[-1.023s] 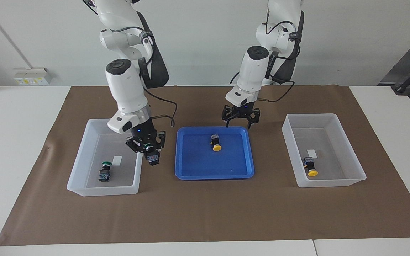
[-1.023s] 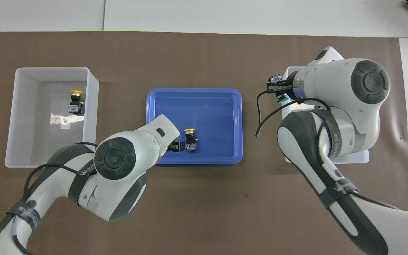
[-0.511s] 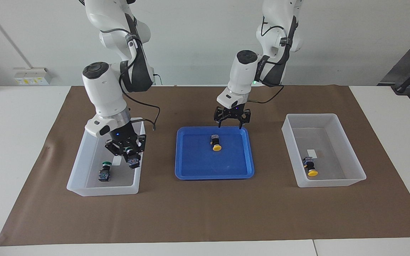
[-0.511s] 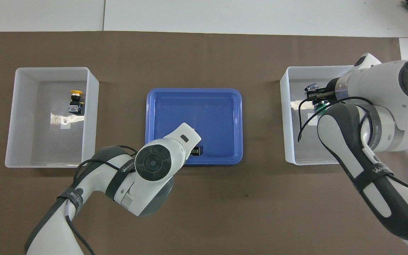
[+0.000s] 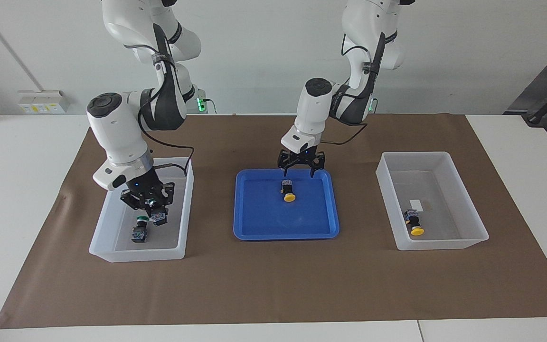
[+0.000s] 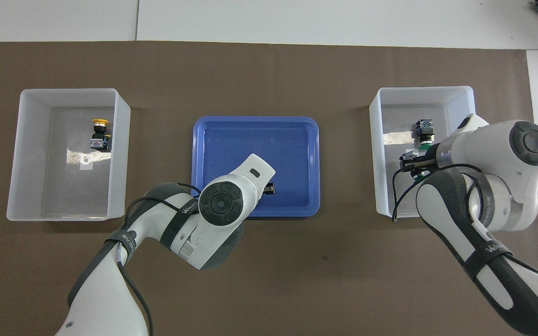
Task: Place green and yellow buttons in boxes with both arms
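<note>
My right gripper [image 5: 152,209] is shut on a green button [image 5: 158,217] and hangs low inside the box [image 5: 136,254] at the right arm's end. Another green button [image 5: 139,229] lies on that box's floor just beside it. In the overhead view the held green button [image 6: 417,175] and the lying one [image 6: 424,129] both show in this box [image 6: 375,140]. My left gripper [image 5: 297,172] stands open just above a yellow button [image 5: 287,191] in the blue tray [image 5: 254,228]; the arm hides that button from overhead. A second yellow button [image 5: 414,224] lies in the other box [image 5: 387,199].
The blue tray [image 6: 297,140] sits mid-table between the two boxes on a brown mat [image 5: 273,285]. The tall walls of the box [image 6: 119,140] at the left arm's end hold a white label and the yellow button [image 6: 99,133]. White tabletop borders the mat.
My right gripper carried the green button from between tray and box into the box and lowered it. My left gripper shifted along the tray's edge to stand over the yellow button.
</note>
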Available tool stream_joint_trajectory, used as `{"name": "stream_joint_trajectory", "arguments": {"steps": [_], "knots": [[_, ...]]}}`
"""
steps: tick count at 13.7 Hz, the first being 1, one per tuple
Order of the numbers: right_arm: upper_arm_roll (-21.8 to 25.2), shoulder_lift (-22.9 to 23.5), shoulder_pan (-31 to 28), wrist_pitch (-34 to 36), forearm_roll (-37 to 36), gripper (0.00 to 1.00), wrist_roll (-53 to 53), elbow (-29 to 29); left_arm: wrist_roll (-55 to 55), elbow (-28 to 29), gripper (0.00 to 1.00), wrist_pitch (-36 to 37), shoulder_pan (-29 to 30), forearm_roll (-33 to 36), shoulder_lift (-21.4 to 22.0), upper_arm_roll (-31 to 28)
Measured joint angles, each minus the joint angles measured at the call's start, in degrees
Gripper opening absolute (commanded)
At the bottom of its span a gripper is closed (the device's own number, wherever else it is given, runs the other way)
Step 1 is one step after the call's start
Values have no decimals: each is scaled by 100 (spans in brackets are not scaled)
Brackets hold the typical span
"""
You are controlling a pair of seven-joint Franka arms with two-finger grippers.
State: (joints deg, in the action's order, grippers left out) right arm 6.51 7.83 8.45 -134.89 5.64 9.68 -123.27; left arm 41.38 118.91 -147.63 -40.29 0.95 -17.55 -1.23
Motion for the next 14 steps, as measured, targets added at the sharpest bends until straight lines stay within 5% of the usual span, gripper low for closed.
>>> {"name": "stream_joint_trajectory", "arguments": {"steps": [3,5,11,14], "knots": [[2,24,-89,-439,0,53,213,-243,1,-11,0,82,0,0,28,-10],[2,50,-113,-545,0,100,222,-327,0,-37,0,244,31,0,133,-64],[-13,32,-109,-591,9,100,-397,-34,-677,-110,0,1370,999,4,1178,-148],[-16,-58,-116,-405,9,100,-1024,308,-1645,-108,0,1472,1724,9,1373,-165]]}}
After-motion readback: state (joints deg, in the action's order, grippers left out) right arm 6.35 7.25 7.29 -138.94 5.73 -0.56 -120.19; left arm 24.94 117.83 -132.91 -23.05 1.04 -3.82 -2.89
